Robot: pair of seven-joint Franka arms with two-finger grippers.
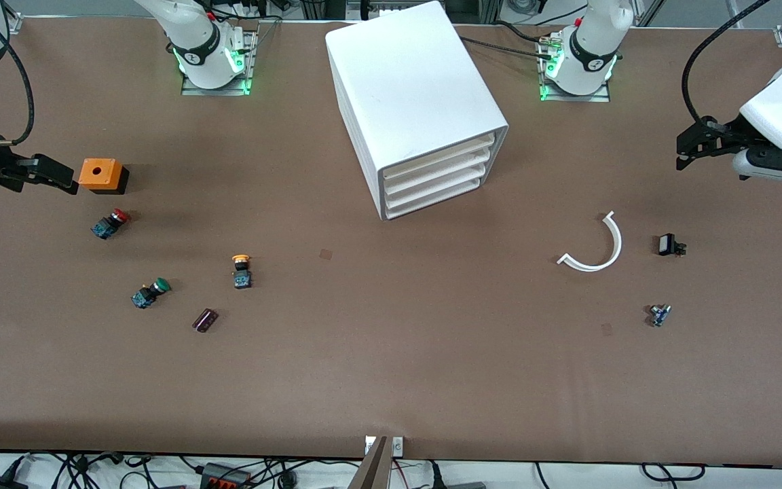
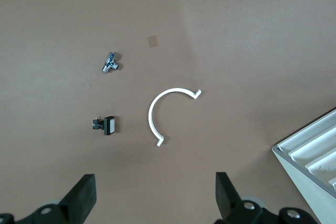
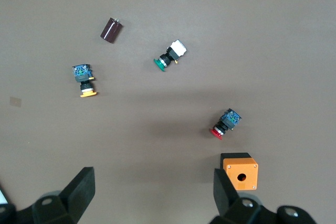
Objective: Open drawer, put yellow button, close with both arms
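Already the risk is plain: with both tools spread wide and empty — left tool (image 1: 693, 146) over its worktop end, right tool (image 1: 48, 173) near the orange box (image 1: 100, 174) — the drawer (image 1: 442, 157) sits shut, and the yellow button (image 1: 241, 269), lying toward the right arm's end among red button (image 1: 110, 223) and green button (image 1: 149, 293), could be mistaken.

Brown table (image 1: 391, 380) with cabinet (image 1: 411, 102), three buttons, small parts.

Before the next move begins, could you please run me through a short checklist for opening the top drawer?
1. Top drawer shut, as expected at the start: ok.
2. Left gripper open, over bare table at its arm's end: ok.
3. Right gripper open, beside the orange box: ok.
4. Yellow button free on the table, untouched: ok.
5. Table in front of the drawer clear for pulling: ok.
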